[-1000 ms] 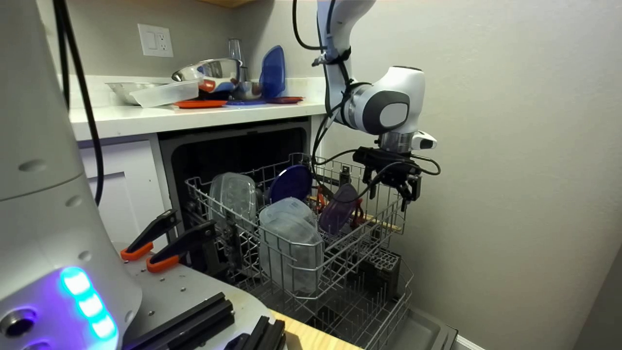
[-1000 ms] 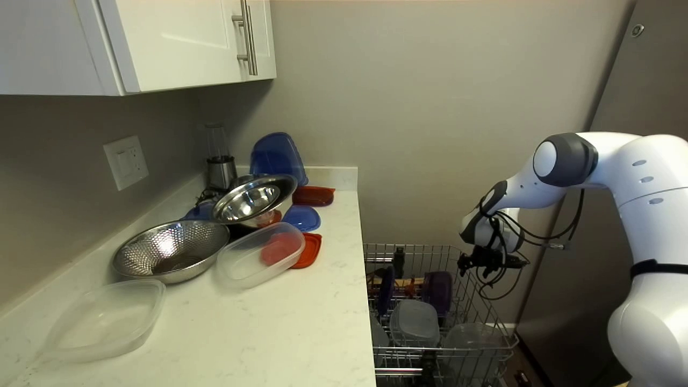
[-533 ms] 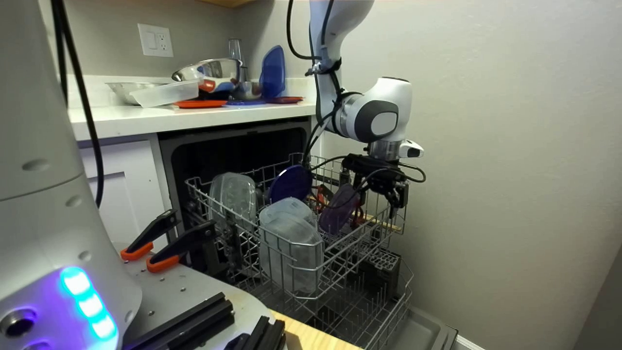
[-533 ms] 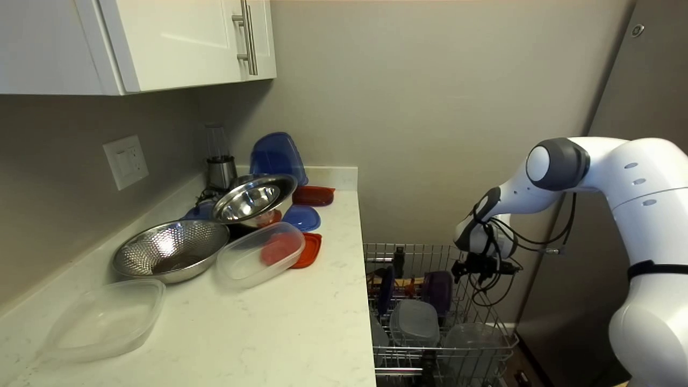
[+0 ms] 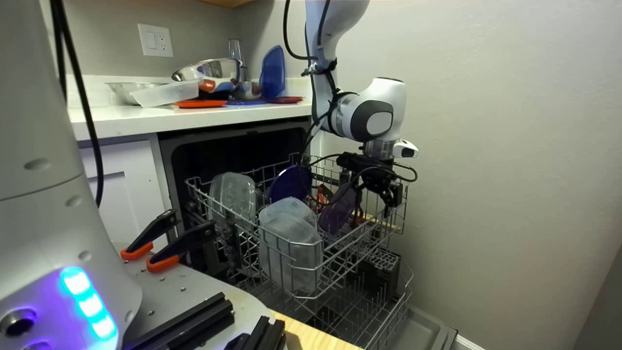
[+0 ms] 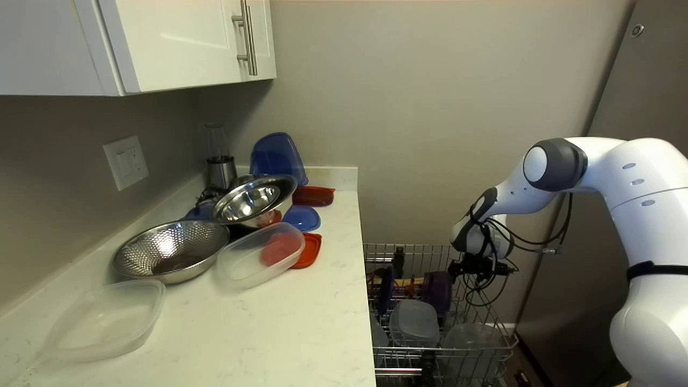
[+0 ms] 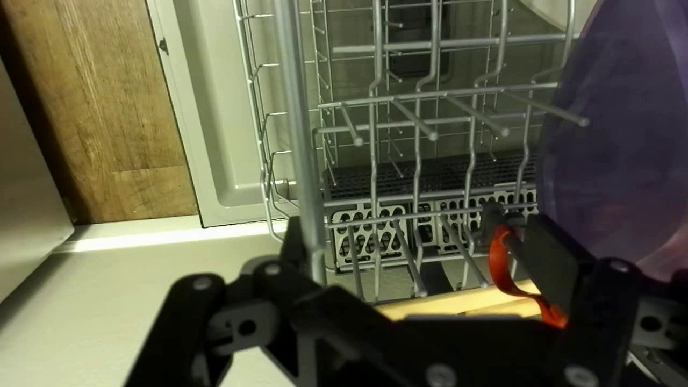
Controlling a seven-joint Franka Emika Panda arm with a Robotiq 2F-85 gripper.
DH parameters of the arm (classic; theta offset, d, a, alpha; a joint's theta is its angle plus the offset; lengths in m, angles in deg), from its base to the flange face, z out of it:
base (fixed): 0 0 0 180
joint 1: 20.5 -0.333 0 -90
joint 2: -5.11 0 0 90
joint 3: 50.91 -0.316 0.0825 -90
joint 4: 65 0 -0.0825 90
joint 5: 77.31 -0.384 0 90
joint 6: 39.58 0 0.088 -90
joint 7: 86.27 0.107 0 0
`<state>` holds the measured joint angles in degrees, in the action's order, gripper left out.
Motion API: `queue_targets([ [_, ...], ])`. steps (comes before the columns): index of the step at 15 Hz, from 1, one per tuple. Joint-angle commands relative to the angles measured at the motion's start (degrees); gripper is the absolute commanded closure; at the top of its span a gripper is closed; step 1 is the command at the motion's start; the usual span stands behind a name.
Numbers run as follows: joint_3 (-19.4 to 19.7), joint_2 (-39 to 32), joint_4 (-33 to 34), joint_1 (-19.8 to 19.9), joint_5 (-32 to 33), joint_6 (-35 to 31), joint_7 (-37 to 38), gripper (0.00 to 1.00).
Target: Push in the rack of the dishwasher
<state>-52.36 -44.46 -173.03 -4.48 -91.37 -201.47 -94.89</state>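
In an exterior view the one upper rack point(image 5: 340, 257) stands well out of the dishwasher point(image 5: 233, 133), above one lower rack point(image 5: 359, 311), so I judge nothing of my push done and all of it left. In an exterior view I count, inside the upper rack, two dark lids point(image 6: 437, 293) and what I take for three clear containers point(image 6: 415, 321), one partly hidden behind the countertop point(image 6: 269, 322). In the wrist view my gripper point(image 7: 419, 234) stands wide, grasping nothing, its two fingers point(image 7: 559, 263) well apart and one just beside the rack's front rail point(image 7: 302, 134), though whether they touch I cannot tell.
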Motion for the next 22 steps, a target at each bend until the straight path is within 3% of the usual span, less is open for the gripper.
queue_targets([
  [1,-0.37,1.24,-0.64,-1.59,0.44,0.62,4.13,0.0],
  [13,-1.34,1.96,1.32,-10.59,0.35,1.24,12.8,0.0],
  [22,-2.04,0.52,7.27,-17.45,1.35,6.14,14.65,0.0],
])
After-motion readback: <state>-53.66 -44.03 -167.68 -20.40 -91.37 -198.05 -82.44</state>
